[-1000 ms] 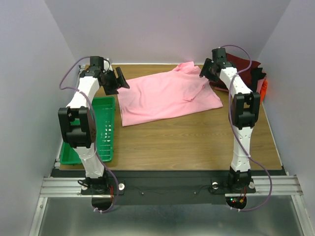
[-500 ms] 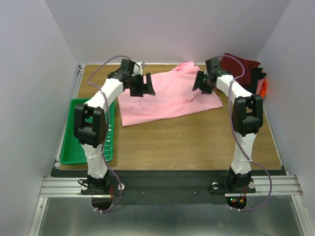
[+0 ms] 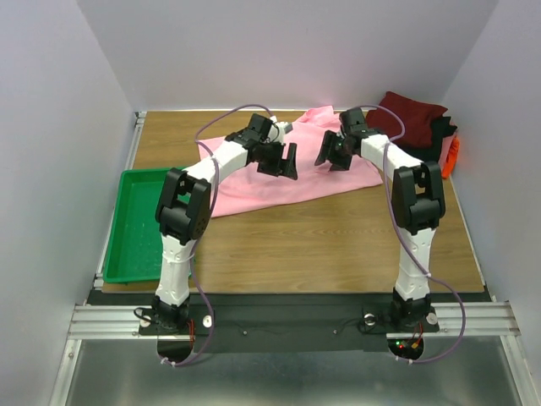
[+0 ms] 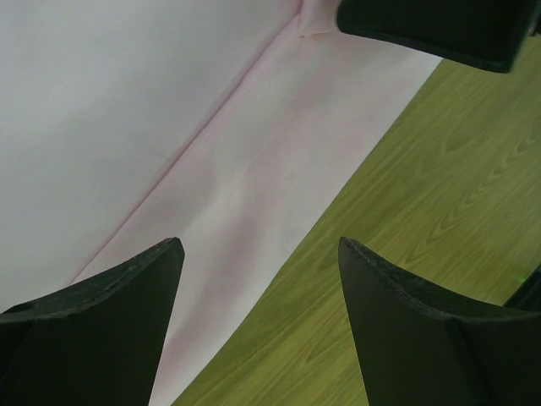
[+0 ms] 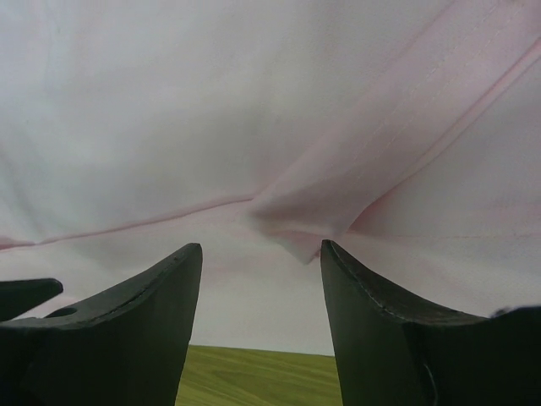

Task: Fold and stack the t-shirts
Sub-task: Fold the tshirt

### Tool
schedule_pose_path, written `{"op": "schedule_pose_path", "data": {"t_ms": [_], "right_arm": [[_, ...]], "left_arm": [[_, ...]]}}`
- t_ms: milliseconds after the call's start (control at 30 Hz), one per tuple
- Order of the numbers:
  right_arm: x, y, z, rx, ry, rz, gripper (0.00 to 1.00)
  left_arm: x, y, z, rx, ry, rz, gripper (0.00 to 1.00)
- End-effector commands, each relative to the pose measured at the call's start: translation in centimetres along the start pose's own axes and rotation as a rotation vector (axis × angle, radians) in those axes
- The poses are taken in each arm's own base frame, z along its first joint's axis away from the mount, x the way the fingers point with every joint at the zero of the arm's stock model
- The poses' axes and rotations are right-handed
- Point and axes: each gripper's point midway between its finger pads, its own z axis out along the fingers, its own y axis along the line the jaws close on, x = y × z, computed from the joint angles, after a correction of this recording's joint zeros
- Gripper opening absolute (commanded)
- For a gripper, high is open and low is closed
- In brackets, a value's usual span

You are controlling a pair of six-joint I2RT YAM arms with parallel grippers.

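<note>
A light pink t-shirt (image 3: pixel 254 188) lies spread flat at the back middle of the table. My left gripper (image 3: pixel 286 165) hangs open over its middle. In the left wrist view the open left gripper (image 4: pixel 259 245) frames the pink t-shirt's edge (image 4: pixel 254 169) and bare wood. My right gripper (image 3: pixel 328 159) is open just right of it, over the shirt's right half. In the right wrist view the right gripper (image 5: pixel 260 245) points at a small raised fold (image 5: pixel 296 224) of the pink cloth. Neither holds anything. A dark red t-shirt (image 3: pixel 412 114), a black one (image 3: pixel 435 135) and an orange-red one (image 3: pixel 454 152) are piled at the back right.
A green plastic tray (image 3: pixel 135 224) lies along the table's left edge. Walls close in the table on the left, back and right. Bare wood (image 3: pixel 321 237) stretches between the pink shirt and the arm bases.
Both arms have swung inward. The left gripper moved from above the tray's far end rightwards over the pink shirt's middle; the right one moved left from the back-right pile.
</note>
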Motion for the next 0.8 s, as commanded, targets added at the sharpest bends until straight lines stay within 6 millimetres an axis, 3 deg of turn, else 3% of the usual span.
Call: {"op": "schedule_pose_path", "data": {"t_ms": [0,267,433,767], "right_arm": [[-2.0,0.9,0.6,-0.037,-0.050,0.011,0.64],[-1.7,0.5,0.3,-0.011,-0.054,0.028,0.64],[-0.8,0.0,1.9,-0.009,-0.019,0.048,0.64],[-5.4,3.1,3.3,-0.104,-0.084,0.056,0.64]], "left_arm": [[0.0,-1.1,0.6,0.041,-0.020,0.081,0.86],[1.0,-1.0,1.2,0.041,-0.001,0.107,0.86],[1.6,-2.4,2.0,0.095,0.021,0.143,0.86],[4.0,-2.7,3.6,0.129,0.091,0.164,0.86]]}}
